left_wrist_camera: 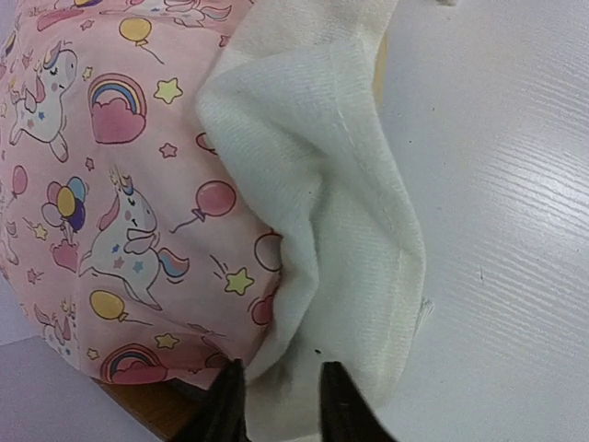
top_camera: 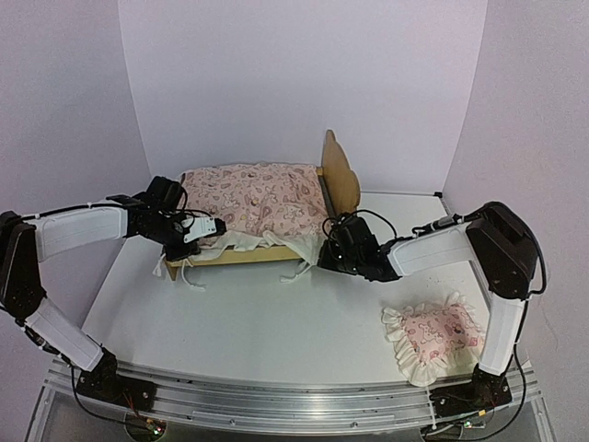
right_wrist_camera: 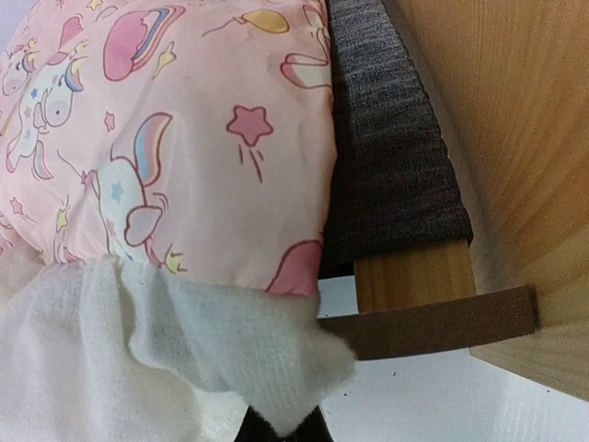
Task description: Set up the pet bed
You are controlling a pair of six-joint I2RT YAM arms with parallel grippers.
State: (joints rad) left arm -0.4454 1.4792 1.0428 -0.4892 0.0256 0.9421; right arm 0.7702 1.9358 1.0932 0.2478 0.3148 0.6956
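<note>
While the pet bed (top_camera: 342, 180) is seen at the far middle of the table (top_camera: 276, 318), the cushion (top_camera: 248, 198) laid on it is pinched by its cream ruffle in the left gripper (left_wrist_camera: 276, 407) — the right gripper (right_wrist_camera: 281, 431) is closed on the ruffle.

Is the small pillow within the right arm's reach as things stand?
Probably yes. The pillow lies on the table beside the right arm's base, nothing over it; the right gripper would first release the cushion ruffle.
</note>
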